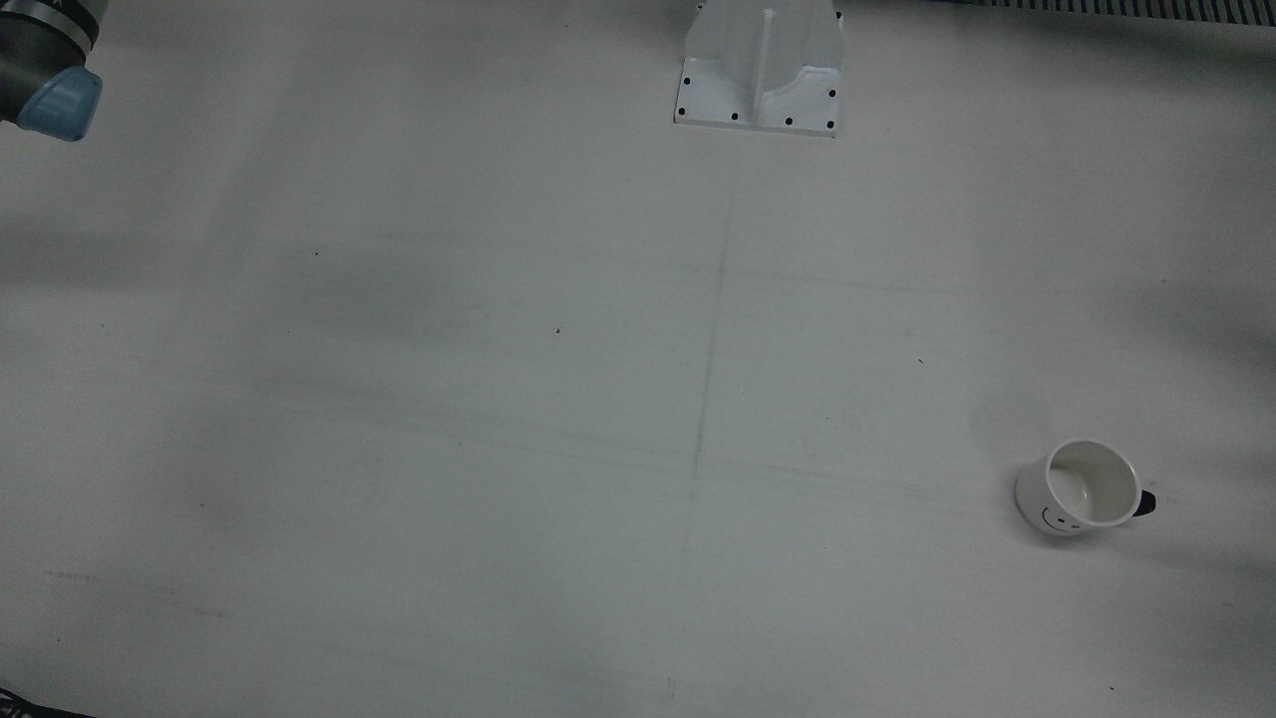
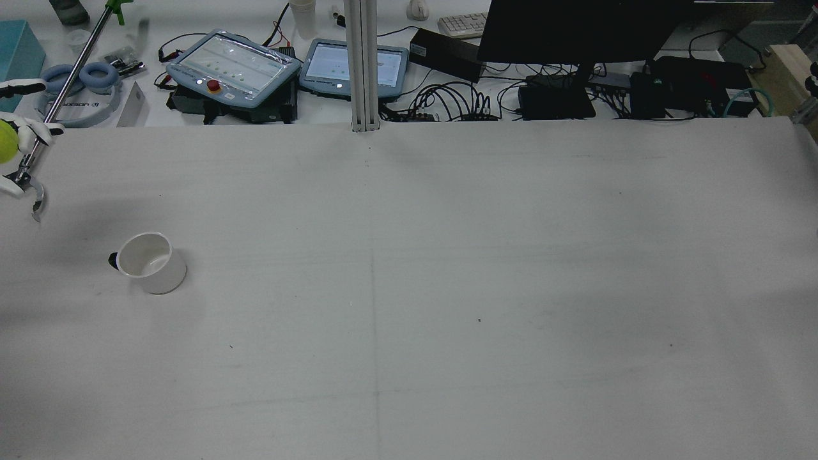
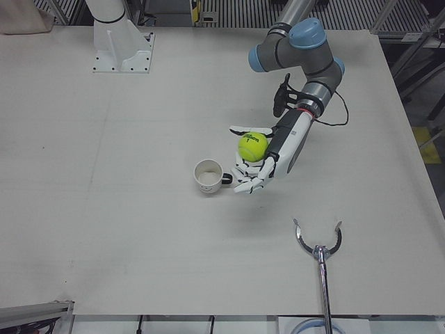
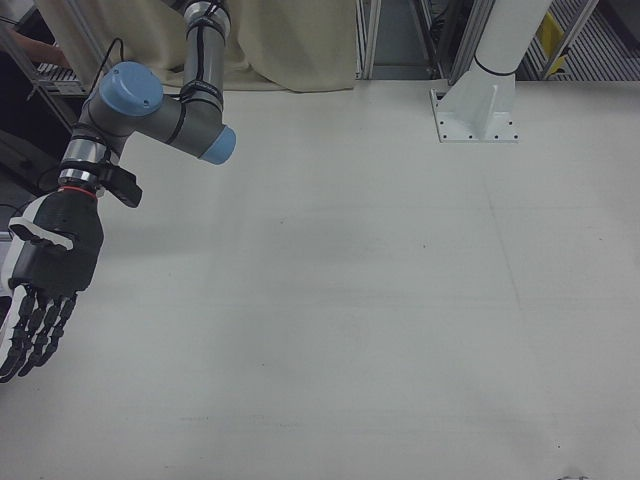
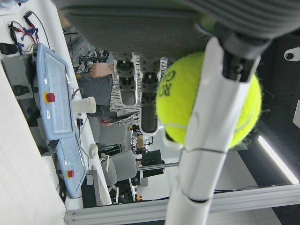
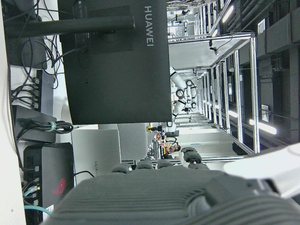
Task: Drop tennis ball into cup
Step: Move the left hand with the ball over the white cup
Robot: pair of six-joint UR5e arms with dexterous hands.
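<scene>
My left hand [image 3: 263, 165] is shut on the yellow-green tennis ball [image 3: 253, 146] and holds it above the table, just to the right of the cup in the left-front view. The white cup [image 3: 207, 176] stands upright with a drawn face and a dark handle. It also shows in the front view [image 1: 1082, 489] and in the rear view [image 2: 152, 262]. In the rear view the ball [image 2: 6, 142] is at the far left edge. The left hand view shows the ball [image 5: 206, 103] between the fingers. My right hand [image 4: 45, 290] is open and empty, fingers stretched out, over its own half of the table.
A metal reach-grabber tool [image 3: 318, 250] lies near the table's front edge, right of the cup; it also shows in the rear view [image 2: 38, 160]. A white pedestal [image 1: 763, 70] stands at the robot's side. Teach pendants [image 2: 233, 61], a monitor [image 2: 575, 32] and cables lie beyond the table.
</scene>
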